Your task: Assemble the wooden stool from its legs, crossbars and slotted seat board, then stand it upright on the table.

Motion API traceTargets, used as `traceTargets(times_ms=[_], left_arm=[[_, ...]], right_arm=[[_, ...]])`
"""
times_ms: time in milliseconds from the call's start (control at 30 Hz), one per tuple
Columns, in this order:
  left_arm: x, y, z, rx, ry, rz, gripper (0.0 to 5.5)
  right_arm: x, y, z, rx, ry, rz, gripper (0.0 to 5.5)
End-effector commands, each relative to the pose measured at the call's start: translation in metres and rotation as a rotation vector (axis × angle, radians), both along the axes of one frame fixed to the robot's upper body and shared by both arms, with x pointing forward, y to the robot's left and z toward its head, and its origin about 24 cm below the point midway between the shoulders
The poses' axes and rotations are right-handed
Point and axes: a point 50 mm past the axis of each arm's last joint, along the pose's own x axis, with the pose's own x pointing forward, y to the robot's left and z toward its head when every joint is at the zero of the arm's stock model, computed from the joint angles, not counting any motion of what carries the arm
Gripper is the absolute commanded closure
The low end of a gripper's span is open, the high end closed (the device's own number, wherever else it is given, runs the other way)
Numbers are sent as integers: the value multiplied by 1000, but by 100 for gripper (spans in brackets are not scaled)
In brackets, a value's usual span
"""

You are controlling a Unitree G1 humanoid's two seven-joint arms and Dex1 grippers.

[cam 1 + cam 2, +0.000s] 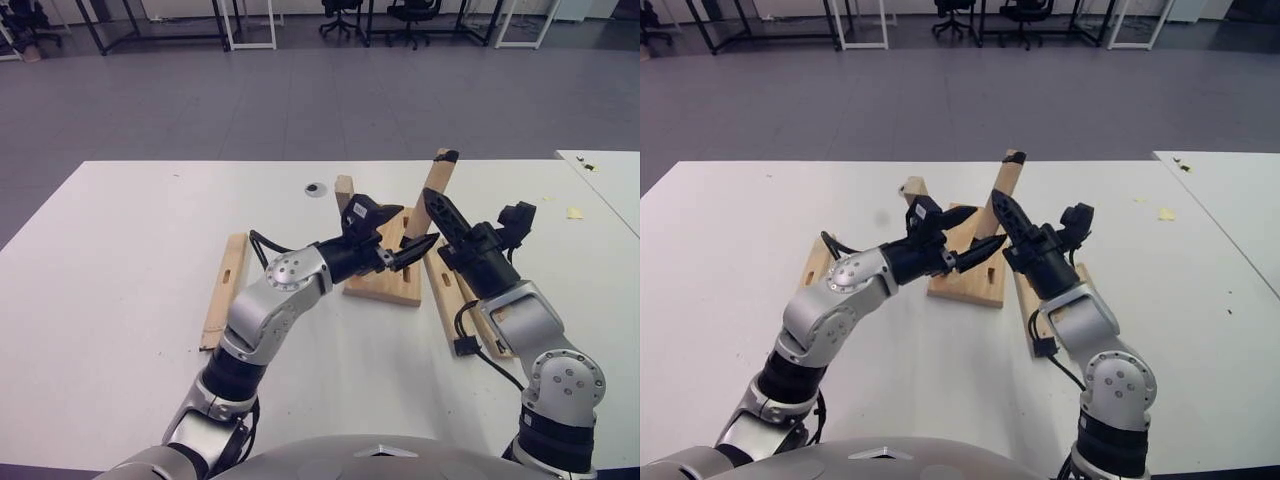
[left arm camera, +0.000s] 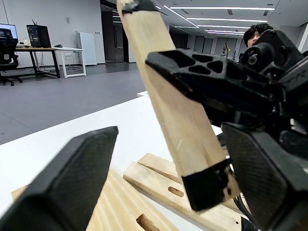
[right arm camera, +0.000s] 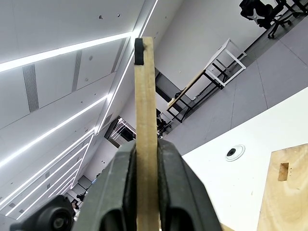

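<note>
On a white table [image 1: 120, 250] in an open office the slotted seat board [image 1: 385, 288] lies flat, and assembly looks barely begun. The right gripper [image 1: 430, 200] is clamped on a tilted leg [image 1: 437, 172] whose lower end hangs in the air above the board, not in a slot. The left gripper [image 1: 393, 235] gapes wide either side of that leg, gripping nothing. Another leg [image 1: 344, 188] stands at the board's far corner. A crossbar [image 1: 224, 285] at left and more bars [image 1: 447, 300] under the right arm lie loose, so most joining is left
</note>
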Motion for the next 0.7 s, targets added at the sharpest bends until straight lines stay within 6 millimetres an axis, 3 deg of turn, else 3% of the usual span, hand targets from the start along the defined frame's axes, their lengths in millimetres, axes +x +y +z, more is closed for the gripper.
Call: traceTargets(times_ms=[33,500,567,700], left_arm=[[6,9,-10,77,5,77,157],[12,15,-13,137,-44,153,157],[9,11,-6,100,-68,129,157],[-7,5,13,-60,-72,45,157]], right_arm=[[-3,-6,9,-25,-44,4,509],[-21,-28,6,-229,-22,55,509],[-12,-38,-4,-337,-3,-70,509],[-13,-62,-46,-570,85,-279,509]])
